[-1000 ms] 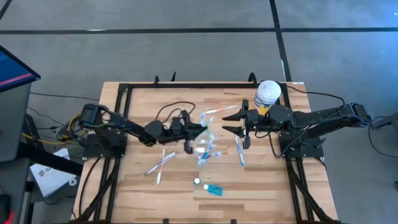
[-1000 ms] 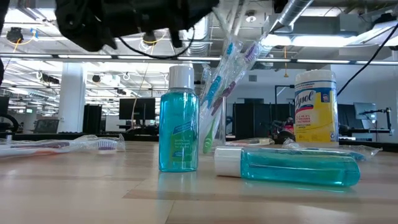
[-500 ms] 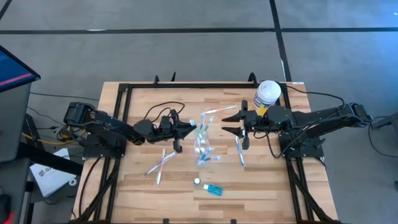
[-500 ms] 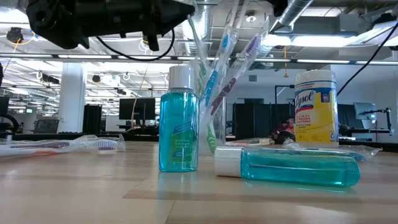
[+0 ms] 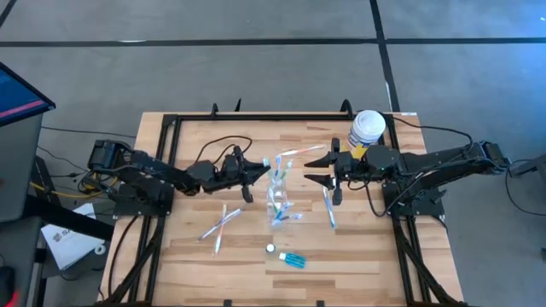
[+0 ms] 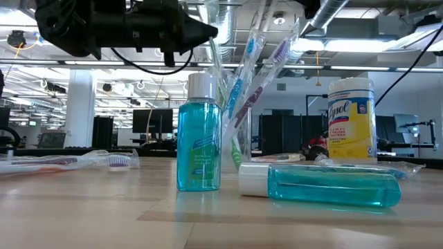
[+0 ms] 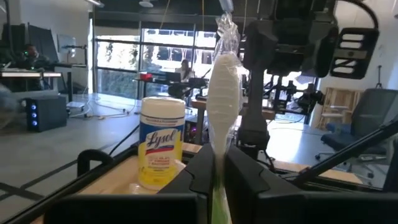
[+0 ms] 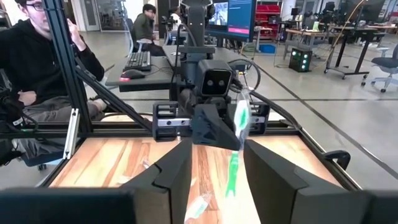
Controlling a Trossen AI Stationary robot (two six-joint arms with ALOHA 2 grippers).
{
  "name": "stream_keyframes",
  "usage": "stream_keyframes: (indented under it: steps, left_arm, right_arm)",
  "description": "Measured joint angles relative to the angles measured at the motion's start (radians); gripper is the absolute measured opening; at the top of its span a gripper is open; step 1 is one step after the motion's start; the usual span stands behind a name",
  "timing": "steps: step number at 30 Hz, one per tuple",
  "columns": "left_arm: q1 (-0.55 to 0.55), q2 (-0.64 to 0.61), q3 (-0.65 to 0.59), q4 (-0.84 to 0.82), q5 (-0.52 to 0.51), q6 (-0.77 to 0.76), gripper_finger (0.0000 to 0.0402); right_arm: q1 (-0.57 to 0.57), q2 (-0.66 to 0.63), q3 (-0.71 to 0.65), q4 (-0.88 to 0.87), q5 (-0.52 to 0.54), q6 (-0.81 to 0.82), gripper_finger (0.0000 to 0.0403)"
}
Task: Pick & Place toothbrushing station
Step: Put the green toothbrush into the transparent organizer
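A clear tumbler (image 5: pixel 277 203) with several toothbrushes stands mid-table; in the low view it shows (image 6: pixel 241 131) behind an upright blue white-capped tube (image 6: pixel 199 135). My left gripper (image 5: pixel 253 173) is just left of the tumbler, shut on a green-handled toothbrush (image 8: pixel 238 134) with a wrapped white head (image 7: pixel 224 81). My right gripper (image 5: pixel 327 170) is open and empty, right of the tumbler. A second blue tube (image 6: pixel 325 185) lies on its side at the front (image 5: pixel 293 259). My left gripper pinches the toothbrush's green handle (image 7: pixel 218 202) just below the head, between its two fingers. The fingers come level from the table's left and lie across the brush. The brush stands about upright, head up, handle hanging below; whether its lower end is in the tumbler I cannot tell.
A yellow container with a white lid (image 5: pixel 368 130) stands at the far right beside my right arm. Loose wrapped toothbrushes lie at the front left (image 5: pixel 220 226), right of the tumbler (image 5: pixel 328 207) and behind it (image 5: pixel 299 152). A seated person (image 8: pixel 37 68) shows beyond the table.
My left gripper, shut on the toothbrush, has drawn back from above the tumbler toward the table's left edge. The toothbrushes in the tumbler stand a little more upright than a second ago. My right gripper has kept still.
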Motion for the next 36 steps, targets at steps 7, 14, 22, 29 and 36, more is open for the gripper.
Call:
stream_keyframes:
  steps: [7,14,22,29,36]
  left_arm:
    - [0.0,0.0,0.0,-0.02,-0.007,0.004,0.0017]
    - [0.0,0.014,0.001,-0.047,-0.007,0.003,0.0018]
    - [0.0,0.072,0.001,-0.043,-0.007,0.003,0.0019]
    - [0.0,0.118,0.001,-0.034,-0.007,-0.027,0.002]
    - [0.0,0.182,0.001,-0.022,-0.013,-0.053,0.0021]
  right_arm:
    - [0.0,0.0,0.0,-0.014,0.0,0.0,0.0133]
    - [0.0,0.001,0.0,-0.021,0.0,0.0,0.0133]
    - [0.0,0.001,0.0,-0.021,0.0,0.0,0.0134]
    - [0.0,0.001,0.0,-0.021,0.0,0.0,0.0132]
    - [0.0,0.001,0.0,-0.021,0.0,0.0,0.0133]
